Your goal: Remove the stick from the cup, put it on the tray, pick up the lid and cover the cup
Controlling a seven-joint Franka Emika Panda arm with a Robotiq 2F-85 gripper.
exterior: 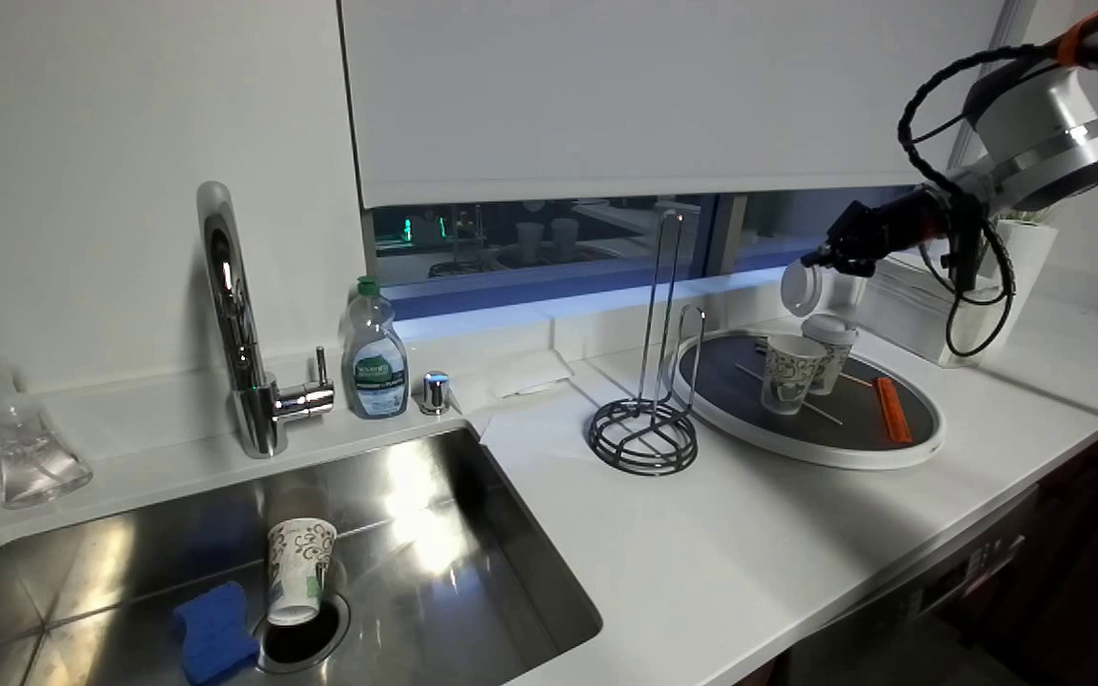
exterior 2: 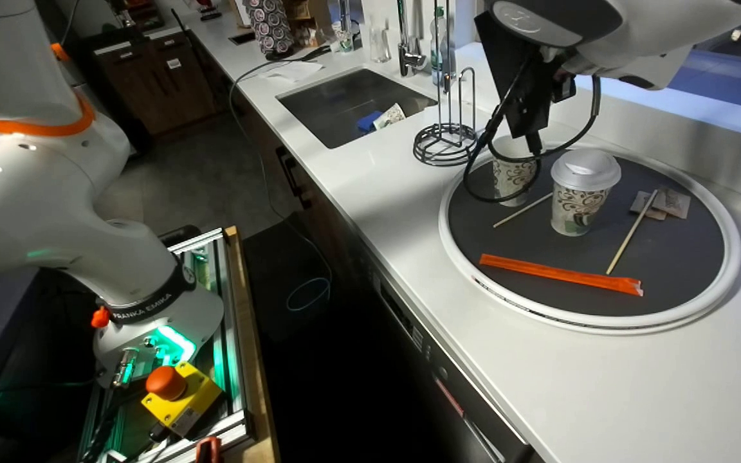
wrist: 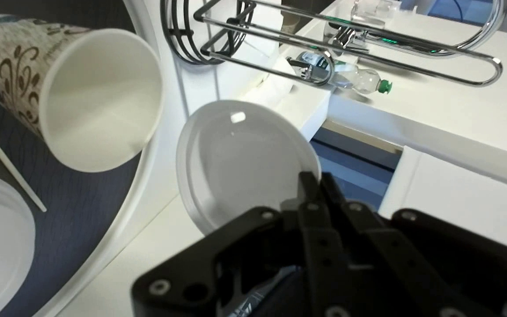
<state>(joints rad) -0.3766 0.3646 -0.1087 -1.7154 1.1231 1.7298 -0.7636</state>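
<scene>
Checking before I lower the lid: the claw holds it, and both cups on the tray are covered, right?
Not both: the wrist view shows an open cup on the tray; only the other cup is covered. The claw does hold the lid.

In an exterior view looking down, the sink (exterior: 444,600) is near left, the tray (exterior: 859,414) far right; in an exterior view past the robot base (exterior 2: 200,315), both show too, tray near right, sink far. The wrist view, up close, looks along the gripper (wrist: 318,177).
</scene>
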